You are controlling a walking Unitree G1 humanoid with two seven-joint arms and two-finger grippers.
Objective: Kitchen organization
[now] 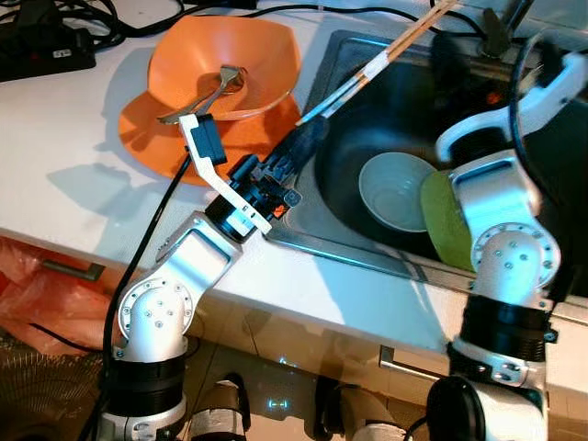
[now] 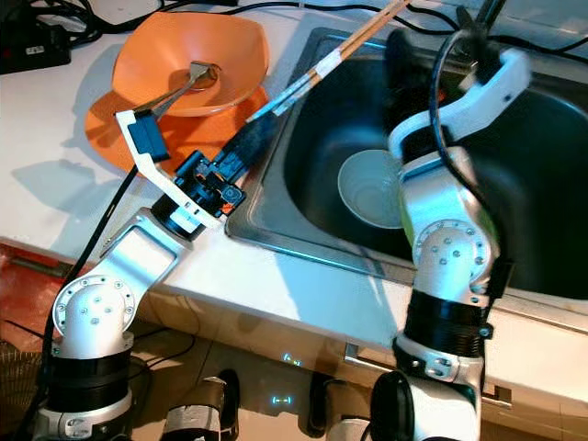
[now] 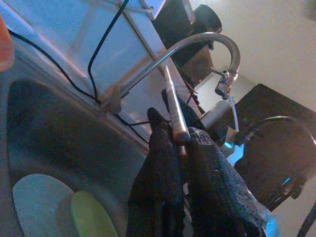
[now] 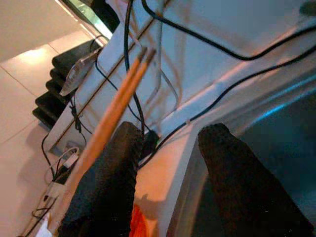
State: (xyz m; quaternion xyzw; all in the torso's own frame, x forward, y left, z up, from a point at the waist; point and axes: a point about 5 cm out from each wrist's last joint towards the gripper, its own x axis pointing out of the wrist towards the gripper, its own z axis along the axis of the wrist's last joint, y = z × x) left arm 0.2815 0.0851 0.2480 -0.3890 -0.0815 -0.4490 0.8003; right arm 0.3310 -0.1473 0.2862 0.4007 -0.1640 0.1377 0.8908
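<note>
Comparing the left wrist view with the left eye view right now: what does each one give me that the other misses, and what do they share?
Left wrist view alone: the curved faucet beyond the sink.

Left eye view alone: the orange bowl with a spoon in it on the counter, and the right arm over the basin.

Both: the left gripper shut on the chopsticks, plus the pale bowl and green dish in the sink.

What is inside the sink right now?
In the sink lie a pale bowl and a green dish overlapping its edge. The right arm covers only part of the rest of the basin.
</note>
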